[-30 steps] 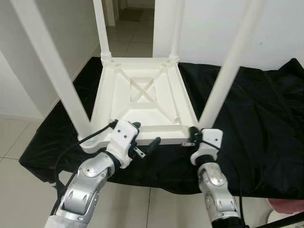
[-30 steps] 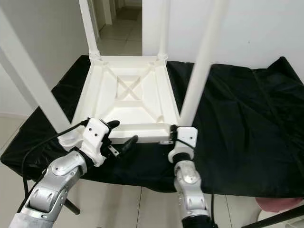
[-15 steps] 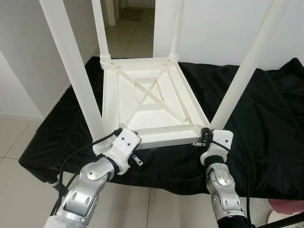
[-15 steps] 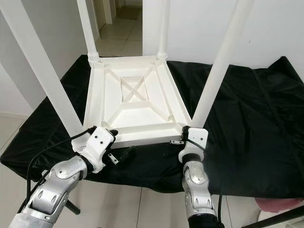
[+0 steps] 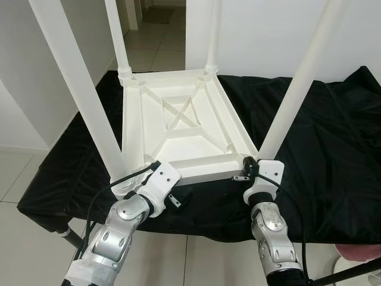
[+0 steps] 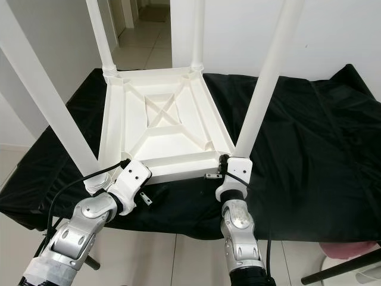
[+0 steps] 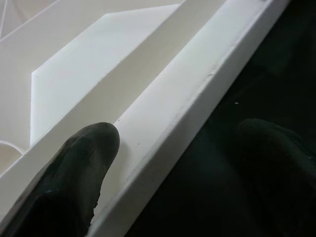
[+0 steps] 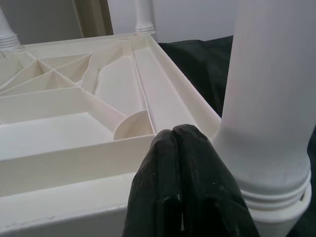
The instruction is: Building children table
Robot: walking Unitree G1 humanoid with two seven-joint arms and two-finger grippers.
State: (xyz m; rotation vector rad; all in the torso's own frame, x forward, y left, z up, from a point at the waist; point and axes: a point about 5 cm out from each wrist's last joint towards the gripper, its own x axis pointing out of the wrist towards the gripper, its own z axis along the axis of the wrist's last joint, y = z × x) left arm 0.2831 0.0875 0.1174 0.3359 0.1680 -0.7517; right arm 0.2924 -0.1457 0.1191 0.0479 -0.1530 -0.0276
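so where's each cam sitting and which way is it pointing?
Left and right eye: head, looking forward and down at the upturned white table on black cloth; both silver arms show.
Left wrist: along the left gripper, fingers astride the table's near rim.
Right wrist: along the shut right gripper, beside a leg.
All share the table.
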